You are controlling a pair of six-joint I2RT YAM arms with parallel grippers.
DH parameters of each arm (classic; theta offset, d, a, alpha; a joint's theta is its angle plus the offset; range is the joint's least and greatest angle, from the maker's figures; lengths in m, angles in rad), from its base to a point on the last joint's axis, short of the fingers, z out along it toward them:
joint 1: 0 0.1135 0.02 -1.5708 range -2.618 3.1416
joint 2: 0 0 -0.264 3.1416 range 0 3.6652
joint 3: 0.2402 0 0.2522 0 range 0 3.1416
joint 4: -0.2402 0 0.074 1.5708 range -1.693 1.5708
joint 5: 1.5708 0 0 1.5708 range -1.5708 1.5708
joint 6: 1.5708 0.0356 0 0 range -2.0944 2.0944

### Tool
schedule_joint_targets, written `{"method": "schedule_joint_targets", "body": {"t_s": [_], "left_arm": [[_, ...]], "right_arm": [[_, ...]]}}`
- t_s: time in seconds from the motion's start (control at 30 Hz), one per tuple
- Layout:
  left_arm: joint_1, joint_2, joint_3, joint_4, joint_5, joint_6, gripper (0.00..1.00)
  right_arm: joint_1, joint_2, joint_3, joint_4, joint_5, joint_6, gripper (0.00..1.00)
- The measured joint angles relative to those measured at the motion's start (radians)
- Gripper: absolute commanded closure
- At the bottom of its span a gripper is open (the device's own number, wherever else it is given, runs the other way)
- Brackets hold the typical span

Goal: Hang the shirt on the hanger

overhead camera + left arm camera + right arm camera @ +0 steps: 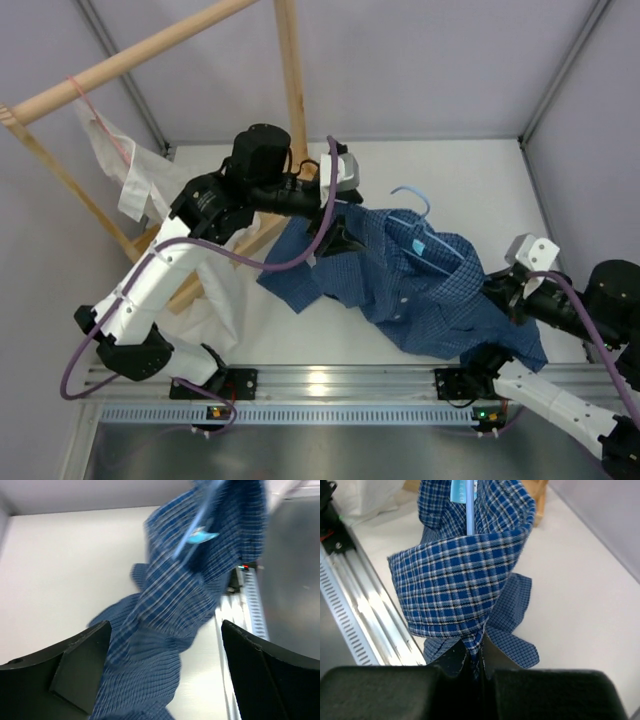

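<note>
Shirt hung slung between both arms over the table. Hanger wire ran inside the collar, with the hook clear of the cloth. Right gripper was clenched on a fold below the collar. Left gripper had its fingers spread wide, with cloth passing between them, not pinched.

Judged: light, limp, likely to slide on the thin wire. Best held at collar or shoulder seams.

No containers seen.
</note>
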Motion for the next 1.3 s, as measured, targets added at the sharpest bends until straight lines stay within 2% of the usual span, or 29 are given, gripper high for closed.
{"method": "schedule_joint_targets", "body": {"t_s": [0.17, 0.3, 0.4, 0.43, 0.6, 0.7, 0.8, 0.93, 1.07, 1.2, 1.3], "left_arm": [[0.0, -0.029, 0.002, 0.117, -0.335, -0.183, 0.02], [0.002, -0.075, 0.04, 0.147, -0.684, -0.364, 0.02], [0.007, -0.172, -0.014, 0.161, -0.826, -0.455, 0.02], [0.007, -0.238, -0.078, 0.187, -0.848, -0.491, 0.02], [0.006, -0.534, -0.408, 0.2, -0.796, -0.576, 0.02], [0.006, -0.661, -0.624, 0.203, -0.745, -0.595, 0.02], [0.004, -0.722, -0.796, 0.185, -0.766, -0.601, 0.02], [0.004, -0.782, -0.949, 0.187, -0.837, -0.604, 0.02], [0.005, -0.858, -1.022, 0.216, -0.845, -0.602, 0.02], [0.011, -0.914, -1.04, 0.255, -0.833, -0.595, 0.02], [0.012, -0.953, -1.054, 0.264, -0.832, -0.595, 0.02]], "right_arm": [[0.0, -0.035, -0.014, 0.103, 0.13, 0.052, 1.0], [0.0, -0.023, -0.073, 0.204, 0.197, 0.077, 1.0], [0.0, 0.031, -0.072, 0.291, 0.224, 0.082, 1.0], [0.0, 0.055, -0.071, 0.328, 0.229, 0.084, 1.0], [0.0, 0.213, -0.022, 0.513, 0.235, 0.084, 1.0], [0.0, 0.344, 0.107, 0.568, 0.225, 0.083, 1.0], [0.0, 0.493, 0.305, 0.602, 0.208, 0.083, 1.0], [0.0, 0.658, 0.592, 0.634, 0.175, 0.085, 1.0], [-0.001, 0.752, 0.77, 0.69, 0.144, 0.093, 1.0], [-0.001, 0.766, 0.754, 0.769, 0.094, 0.127, 1.0], [-0.001, 0.707, 0.549, 0.879, 0.06, 0.164, 1.0]]}}
